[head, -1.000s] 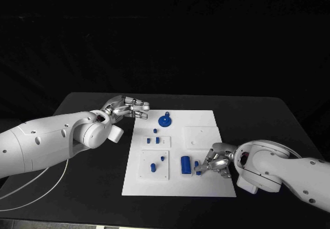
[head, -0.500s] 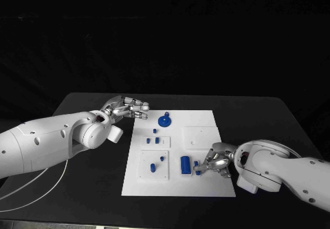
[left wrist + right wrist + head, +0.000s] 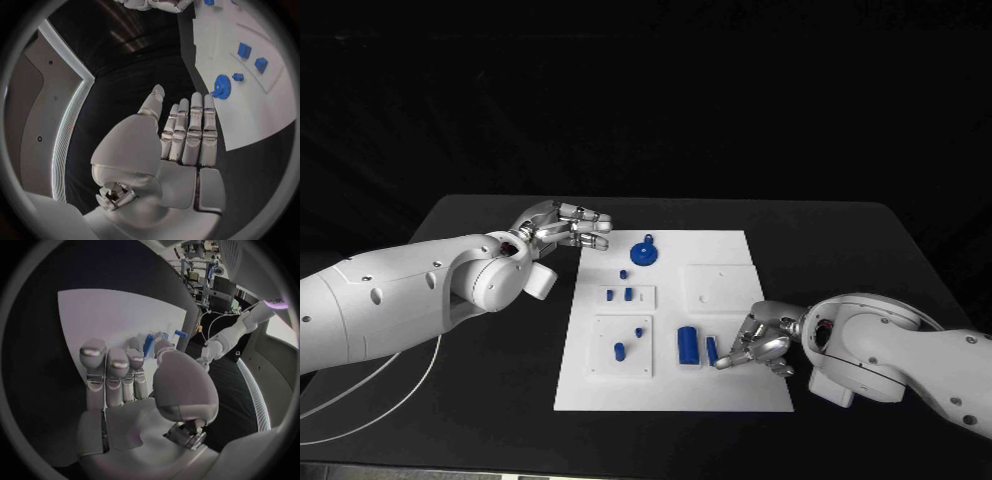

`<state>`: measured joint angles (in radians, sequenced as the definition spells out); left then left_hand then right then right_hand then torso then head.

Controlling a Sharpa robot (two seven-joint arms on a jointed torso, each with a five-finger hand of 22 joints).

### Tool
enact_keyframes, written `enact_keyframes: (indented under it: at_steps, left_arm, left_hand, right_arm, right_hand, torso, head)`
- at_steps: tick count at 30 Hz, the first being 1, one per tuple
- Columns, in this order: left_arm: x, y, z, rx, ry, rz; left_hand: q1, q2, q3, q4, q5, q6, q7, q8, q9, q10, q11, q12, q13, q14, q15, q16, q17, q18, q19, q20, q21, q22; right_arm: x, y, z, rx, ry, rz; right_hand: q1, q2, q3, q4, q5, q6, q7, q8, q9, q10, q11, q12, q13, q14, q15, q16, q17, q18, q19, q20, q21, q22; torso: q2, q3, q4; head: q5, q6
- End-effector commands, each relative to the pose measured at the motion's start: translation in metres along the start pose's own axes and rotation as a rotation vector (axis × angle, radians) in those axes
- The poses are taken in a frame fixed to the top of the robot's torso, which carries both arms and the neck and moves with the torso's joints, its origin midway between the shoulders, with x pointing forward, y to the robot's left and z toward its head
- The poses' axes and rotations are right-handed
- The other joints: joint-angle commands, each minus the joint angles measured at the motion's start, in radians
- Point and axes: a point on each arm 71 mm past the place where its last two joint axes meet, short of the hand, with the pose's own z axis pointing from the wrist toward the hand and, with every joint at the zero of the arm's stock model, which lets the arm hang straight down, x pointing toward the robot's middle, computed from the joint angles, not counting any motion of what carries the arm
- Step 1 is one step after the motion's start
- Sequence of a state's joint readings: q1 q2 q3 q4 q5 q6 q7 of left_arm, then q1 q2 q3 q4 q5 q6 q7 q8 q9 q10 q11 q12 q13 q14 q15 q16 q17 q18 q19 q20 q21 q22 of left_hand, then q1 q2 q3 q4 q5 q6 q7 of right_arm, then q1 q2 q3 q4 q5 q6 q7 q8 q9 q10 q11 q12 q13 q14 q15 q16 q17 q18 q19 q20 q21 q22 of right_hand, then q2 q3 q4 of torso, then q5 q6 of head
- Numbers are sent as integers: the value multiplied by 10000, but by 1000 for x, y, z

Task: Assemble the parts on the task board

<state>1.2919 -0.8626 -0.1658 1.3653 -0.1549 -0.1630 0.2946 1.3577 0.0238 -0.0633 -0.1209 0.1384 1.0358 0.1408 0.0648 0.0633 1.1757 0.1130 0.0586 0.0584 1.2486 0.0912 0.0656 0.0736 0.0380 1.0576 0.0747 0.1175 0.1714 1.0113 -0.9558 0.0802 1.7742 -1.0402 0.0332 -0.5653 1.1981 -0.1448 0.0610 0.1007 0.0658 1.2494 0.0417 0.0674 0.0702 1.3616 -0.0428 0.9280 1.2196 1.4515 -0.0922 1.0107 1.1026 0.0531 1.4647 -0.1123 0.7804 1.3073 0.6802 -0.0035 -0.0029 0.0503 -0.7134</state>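
Right hand (image 3: 759, 345) fingers (image 3: 733, 362) pinch a blue part (image 3: 713, 349).

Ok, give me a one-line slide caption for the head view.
Right hand works at a small blue part on the white task board; left hand hovers beside the board's far corner.

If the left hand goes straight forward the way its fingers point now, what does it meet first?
Probably the blue gear-shaped part near the task board's far edge. The left hand hovers just off the board, fingers aimed at it. Height is unclear, so it might pass above.
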Motion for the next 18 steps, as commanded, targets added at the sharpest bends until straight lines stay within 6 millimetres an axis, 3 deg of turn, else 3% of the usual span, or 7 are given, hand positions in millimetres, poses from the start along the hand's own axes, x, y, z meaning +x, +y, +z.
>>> enact_keyframes:
  at_steps: [1, 5, 11, 18]
  left_arm:
    - [2, -1, 1, 72, 114, -43]
    - [2, -1, 1, 77, 123, -45]
    - [2, -1, 1, 77, 129, -47]
    - [3, -1, 1, 81, 141, -50]
  left_hand:
    - [51, -35, -16, 50, -20, -62, -5, -2, 2, -53, -8, 19, -1, -46, 8, -31, 7, -48, -33, 6, 37, -9]
    - [51, -35, -16, 50, -20, -62, -5, -2, 2, -53, -8, 19, -1, -46, 8, -31, 7, -48, -33, 6, 37, -9]
    - [51, -35, -16, 50, -20, -62, -5, -2, 2, -53, -8, 19, -1, -46, 8, -31, 7, -48, -33, 6, 37, -9]
    - [51, -35, -16, 50, -20, -62, -5, -2, 2, -53, -8, 19, -1, -46, 8, -31, 7, -48, -33, 6, 37, -9]
  right_arm:
    - [4, 2, 0, -317, 488, -33]
    - [4, 2, 0, -288, 447, 16]
    - [2, 2, 2, -37, 135, 43]
    - [0, 3, 7, 262, -244, 26]
  right_hand:
    - [34, 32, -48, 3, -8, -14, 32, -37, 9, 18, 33, -3, 6, 45, -26, -25, 13, 69, 528, -47, -25, 919]
    - [17, 115, -61, -24, -7, -2, 28, -39, 10, 25, 30, 8, 9, 50, -25, -9, 28, 67, 530, -45, -5, 923]
    - [-205, 532, 278, -339, -137, 36, -6, -42, 1, 56, 9, 41, 22, 53, -33, -17, 32, 60, 534, -52, 9, 920]
    - [-295, 739, 596, -503, -141, 80, -33, -40, 0, 92, -11, 63, 41, 62, -34, -21, 32, 40, 541, -57, 47, 925]
  torso:
    - [-2, -9, 2]
    - [-3, -20, 7]
    - [-9, -33, 11]
    - [-7, -30, 10]
  head:
    - [-31, 3]
    - [-40, -11]
    - [-46, -23]
    - [-29, -19]
